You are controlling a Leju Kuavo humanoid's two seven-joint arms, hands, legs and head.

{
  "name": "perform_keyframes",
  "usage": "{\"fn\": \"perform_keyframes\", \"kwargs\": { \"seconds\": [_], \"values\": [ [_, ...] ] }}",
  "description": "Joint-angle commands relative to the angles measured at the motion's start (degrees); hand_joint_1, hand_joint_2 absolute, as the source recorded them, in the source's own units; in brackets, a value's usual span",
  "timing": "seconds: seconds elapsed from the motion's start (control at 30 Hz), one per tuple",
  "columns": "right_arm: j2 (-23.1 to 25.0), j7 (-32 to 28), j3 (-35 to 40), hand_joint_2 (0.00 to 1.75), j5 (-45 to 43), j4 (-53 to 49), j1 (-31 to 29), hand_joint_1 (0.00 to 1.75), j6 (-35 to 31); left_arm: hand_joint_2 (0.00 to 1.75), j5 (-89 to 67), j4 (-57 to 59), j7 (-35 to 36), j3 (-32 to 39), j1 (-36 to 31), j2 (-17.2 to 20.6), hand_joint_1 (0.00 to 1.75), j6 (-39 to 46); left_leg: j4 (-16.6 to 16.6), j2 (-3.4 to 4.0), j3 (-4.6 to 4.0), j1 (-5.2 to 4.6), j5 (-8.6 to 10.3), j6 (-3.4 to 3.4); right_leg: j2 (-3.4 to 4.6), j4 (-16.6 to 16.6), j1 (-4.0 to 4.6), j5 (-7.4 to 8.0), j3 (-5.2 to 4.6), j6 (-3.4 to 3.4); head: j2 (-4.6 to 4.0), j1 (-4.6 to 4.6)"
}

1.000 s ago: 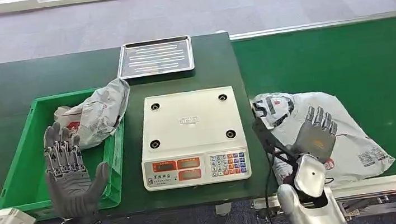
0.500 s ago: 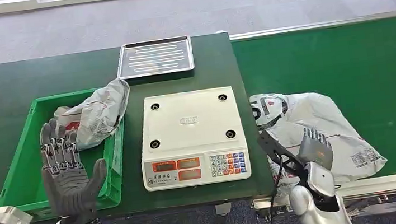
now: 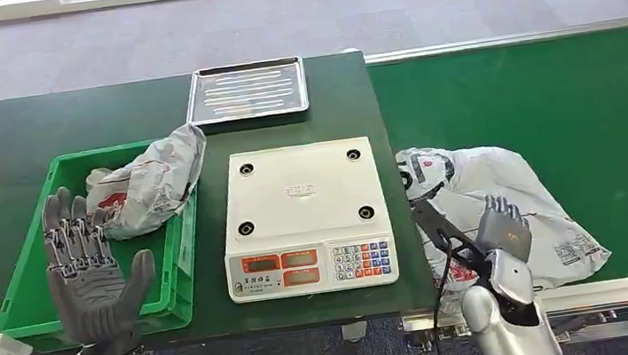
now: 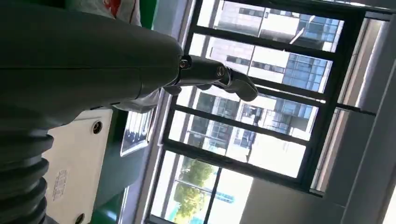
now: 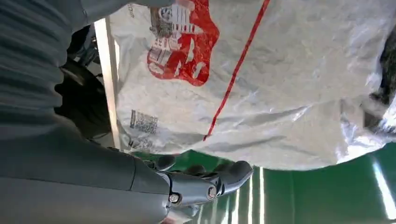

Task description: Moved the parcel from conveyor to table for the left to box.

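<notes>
The near part of the grey parcel (image 3: 509,200) on the green conveyor (image 3: 570,104) is covered by the right hand (image 3: 502,229), and whether the fingers touch the bag cannot be told. In the right wrist view the parcel (image 5: 261,84) runs off the picture's edges. The print on the scale (image 3: 304,218) is too small to read. The left hand (image 3: 89,270) hides part of the green crate (image 3: 36,280), and a second grey bag (image 3: 150,183) covers the crate's far corner.

Grey carpet floor (image 3: 451,1), big windows (image 4: 261,116)

Right hand (image 3: 502,226) over parcel (image 3: 509,200) on conveyor (image 3: 551,97); left hand (image 3: 89,274) empty.
</notes>
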Motion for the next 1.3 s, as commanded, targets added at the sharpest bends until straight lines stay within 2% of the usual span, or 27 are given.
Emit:
{"fn": "perform_keyframes", "kwargs": {
  "seconds": [0.03, 0.17, 0.3, 0.37, 0.67, 0.83, 0.9, 0.93, 0.97, 1.1, 1.13, 1.2, 1.3],
  "values": [
    [-1.6, 2.6, -7.8, 1.75, 8.9, 0.3, -7.6, 0.00, 0.7, 1.75, -0.5, 1.9, 0.9, 4.0, -2.4, -1.7, 0.00, -2.3, -0.1, 0.25, 0.22, -0.03, -0.07, 0.05, 0.04, -0.1, 0.01, -0.01, 0.19, -0.01, 0.00, -0.02],
    [-5.1, -1.0, -12.8, 1.75, 8.3, 16.0, -14.9, 0.00, 2.2, 1.75, -0.9, 6.2, 0.9, 2.4, -5.3, -1.1, 0.00, -3.4, -0.1, -0.02, 0.16, -0.03, 0.07, 0.06, -0.15, -0.1, -0.02, 0.05, 0.18, 0.03, 0.00, -0.02],
    [-10.1, -9.1, -11.0, 1.75, 8.4, 31.6, -23.2, 0.00, 5.0, 1.75, -0.9, 8.4, 0.6, 1.2, -7.0, -0.3, 0.00, -4.2, -0.1, 0.14, 0.25, -0.01, 0.12, 0.11, -0.04, -0.2, -0.05, 0.19, 0.26, 0.09, 0.02, 0.00],
    [-12.6, -10.1, -9.2, 1.75, 8.8, 39.1, -27.2, 0.00, 5.3, 1.75, -0.8, 9.4, 0.4, 1.1, -7.7, -0.1, 0.00, -4.4, 0.0, 0.15, 0.17, -0.02, 0.11, 0.14, 0.02, -0.1, -0.14, 0.19, 0.15, 0.15, 0.00, 0.00],
    [-12.9, -10.4, -8.3, 1.75, 9.3, 39.3, -27.2, 0.00, 5.4, 1.75, -0.8, 9.3, 0.4, 1.1, -7.6, 0.0, 0.00, -4.6, 0.1, 0.05, 0.15, -0.01, 0.10, 0.18, -0.01, -0.1, -0.17, 0.19, 0.16, 0.20, 0.00, 0.00],
    [-15.9, -14.6, -6.6, 1.75, 7.7, 43.5, -27.8, 0.00, 9.0, 1.75, -0.8, 9.5, 0.4, 0.9, -7.7, 0.3, 0.00, -5.0, 0.1, -0.03, 0.13, 0.00, 0.11, 0.20, -0.11, -0.1, -0.15, 0.17, 0.18, 0.23, 0.00, 0.00],
    [-17.2, -27.4, -5.5, 1.75, 2.0, 45.4, -26.9, 0.00, 13.4, 1.75, -0.9, 10.3, 0.0, 0.7, -8.1, 0.9, 0.00, -5.5, 0.0, -0.06, 0.16, 0.00, 0.11, 0.22, -0.16, -0.1, -0.14, 0.16, 0.23, 0.23, 0.00, 0.00],
    [-18.0, -31.3, -4.0, 1.75, 0.8, 45.3, -26.0, 0.00, 14.5, 1.75, -0.8, 10.8, -0.4, 0.7, -8.5, 1.2, 0.00, -5.7, 0.1, -0.10, 0.11, -0.01, 0.12, 0.22, -0.17, -0.1, -0.16, 0.16, 0.18, 0.24, 0.00, 0.00],
    [-18.9, -39.5, -2.2, 1.75, -2.6, 45.2, -24.5, 0.00, 17.5, 1.75, -0.3, 11.3, -0.9, 0.7, -9.2, 1.8, 0.00, -6.2, 0.1, -0.15, 0.08, 0.01, 0.12, 0.22, -0.19, -0.1, -0.15, 0.15, 0.18, 0.25, 0.00, 0.00],
    [-19.0, -39.5, -1.5, 1.75, -3.5, 44.5, -23.6, 0.00, 17.2, 1.75, -0.3, 11.5, -0.9, 0.9, -9.6, 1.9, 0.00, -6.2, 0.0, -0.10, 0.13, 0.01, 0.12, 0.21, -0.19, -0.1, -0.14, 0.16, 0.22, 0.23, 0.00, 0.00],
    [-19.3, -41.9, -0.7, 1.75, -4.7, 44.5, -23.7, 0.00, 19.3, 1.75, -0.1, 11.5, -1.0, 0.8, -9.7, 2.0, 0.00, -6.4, 0.0, -0.10, 0.10, -0.02, 0.11, 0.21, -0.14, -0.1, -0.18, 0.15, 0.17, 0.24, 0.00, -0.02],
    [-20.8, -46.7, 3.7, 1.75, -7.0, 44.4, -23.6, 0.00, 22.7, 1.75, 0.6, 11.3, -1.4, 0.9, -10.0, 2.8, 0.00, -6.6, 0.0, -0.16, 0.13, -0.01, 0.10, 0.21, -0.25, -0.1, -0.17, 0.14, 0.22, 0.23, 0.00, -0.02],
    [-20.0, -47.1, 8.9, 1.75, -10.7, 47.9, -25.3, 0.00, 23.0, 1.75, 1.0, 10.7, -1.3, 1.5, -9.9, 2.9, 0.00, -6.7, 0.0, 0.09, 0.23, 0.00, 0.05, 0.23, -0.08, -0.2, -0.14, 0.19, 0.28, 0.21, 0.00, 0.00]
  ]
}}
